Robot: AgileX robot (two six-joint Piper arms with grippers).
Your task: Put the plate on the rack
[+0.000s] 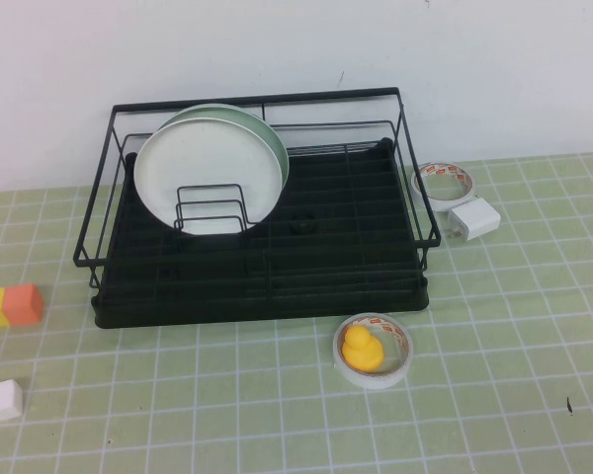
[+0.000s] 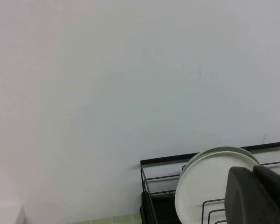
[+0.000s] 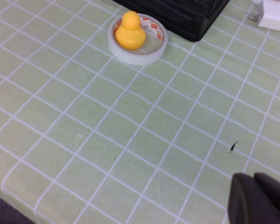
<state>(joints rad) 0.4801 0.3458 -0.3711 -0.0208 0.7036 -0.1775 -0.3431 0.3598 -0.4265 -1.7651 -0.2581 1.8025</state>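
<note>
White plate (image 1: 210, 178) stands upright in black wire rack (image 1: 267, 286), just in front of mint-green plate (image 1: 269, 133). High view shows neither arm. Left tool (image 2: 259, 196), only in left wrist view, well away from plates. Right tool (image 3: 260, 198) over worktop (image 3: 130, 140) near rubber duck (image 3: 129, 31) in tape roll (image 3: 151, 51).

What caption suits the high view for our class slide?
White plate stands upright in the black rack before a green plate; both grippers are out of this view.
</note>
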